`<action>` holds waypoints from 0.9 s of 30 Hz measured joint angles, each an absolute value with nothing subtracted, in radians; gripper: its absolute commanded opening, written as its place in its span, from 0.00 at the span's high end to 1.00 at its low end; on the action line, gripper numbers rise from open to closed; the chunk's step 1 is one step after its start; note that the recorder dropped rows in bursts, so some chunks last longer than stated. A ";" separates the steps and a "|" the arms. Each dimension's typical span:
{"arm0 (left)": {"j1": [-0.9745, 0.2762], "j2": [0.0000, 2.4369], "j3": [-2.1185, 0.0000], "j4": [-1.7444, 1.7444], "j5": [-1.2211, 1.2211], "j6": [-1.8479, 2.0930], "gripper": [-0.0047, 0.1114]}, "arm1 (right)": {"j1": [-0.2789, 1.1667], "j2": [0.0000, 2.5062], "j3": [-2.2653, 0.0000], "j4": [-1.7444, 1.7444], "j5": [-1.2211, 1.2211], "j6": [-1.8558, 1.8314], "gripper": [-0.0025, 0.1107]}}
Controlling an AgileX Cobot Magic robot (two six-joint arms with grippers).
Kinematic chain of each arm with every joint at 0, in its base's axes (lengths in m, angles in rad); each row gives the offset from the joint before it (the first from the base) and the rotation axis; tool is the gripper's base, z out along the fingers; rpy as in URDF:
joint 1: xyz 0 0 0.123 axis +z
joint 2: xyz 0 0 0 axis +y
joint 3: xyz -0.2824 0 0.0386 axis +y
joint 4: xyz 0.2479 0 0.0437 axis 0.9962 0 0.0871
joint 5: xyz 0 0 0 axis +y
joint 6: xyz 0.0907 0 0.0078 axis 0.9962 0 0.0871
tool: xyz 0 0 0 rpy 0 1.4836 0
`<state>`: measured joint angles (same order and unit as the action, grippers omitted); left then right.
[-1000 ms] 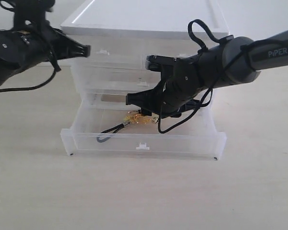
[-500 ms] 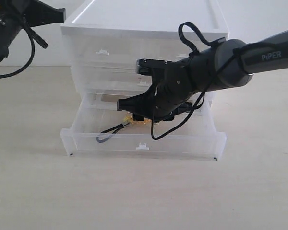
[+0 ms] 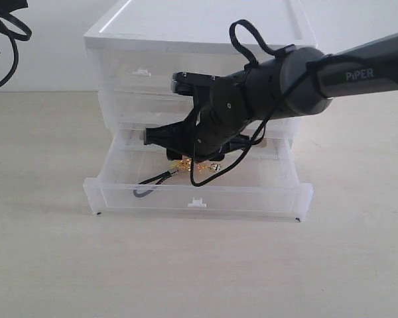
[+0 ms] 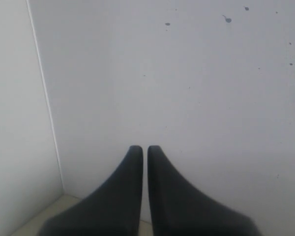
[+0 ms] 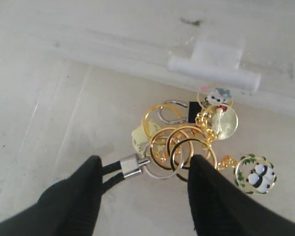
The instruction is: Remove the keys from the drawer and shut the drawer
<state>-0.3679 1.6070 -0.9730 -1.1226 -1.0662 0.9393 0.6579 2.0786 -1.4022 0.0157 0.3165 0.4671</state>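
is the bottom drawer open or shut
Open: the drawer is pulled well out of the drawer unit, with the keys lying on its floor.

The exterior view looks down at the front of the drawer (image 3: 252, 197). The right wrist view sits close above the keys (image 5: 179, 147), which both views show; the left wrist view faces a wall (image 4: 187, 88).

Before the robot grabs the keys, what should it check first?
1. Drawer pulled open: ok.
2. Right gripper open: ok.
3. Keys lying between its jaws: ok.
4. Keys gripped: not ok, the jaws have not closed on them yet.
5. Jaws low enough to pinch them: cannot tell.
6. Left gripper away from the drawer: ok.
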 measured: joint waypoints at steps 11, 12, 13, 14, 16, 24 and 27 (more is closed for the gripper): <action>-0.368 1.607 -0.973 -1.129 -1.066 0.945 0.92 | 0.658 2.144 -1.404 0.035 0.320 0.480 0.56; -0.368 1.607 -0.973 -1.129 -1.066 0.945 0.92 | 0.658 2.148 -1.404 0.039 0.318 0.482 0.56; -0.368 1.607 -0.973 -1.129 -1.066 0.945 0.92 | 0.658 2.149 -1.404 0.042 0.315 0.482 0.56; -0.368 1.607 -0.973 -1.129 -1.066 0.945 0.92 | 0.658 2.149 -1.404 0.046 0.310 0.482 0.56; -0.368 1.607 -0.973 -1.129 -1.066 0.945 0.92 | 0.660 2.149 -1.404 0.052 0.306 0.482 0.56; -0.368 1.607 -0.973 -1.129 -1.066 0.945 0.92 | 0.673 2.136 -1.404 0.056 0.343 0.464 0.56; -0.368 1.607 -0.973 -1.129 -1.066 0.946 0.92 | 0.677 2.070 -1.404 0.056 0.412 0.410 0.64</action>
<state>-0.3679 1.6070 -0.9730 -1.1290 -1.0662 0.9460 0.6770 2.0698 -1.4038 0.0561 0.4120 0.4099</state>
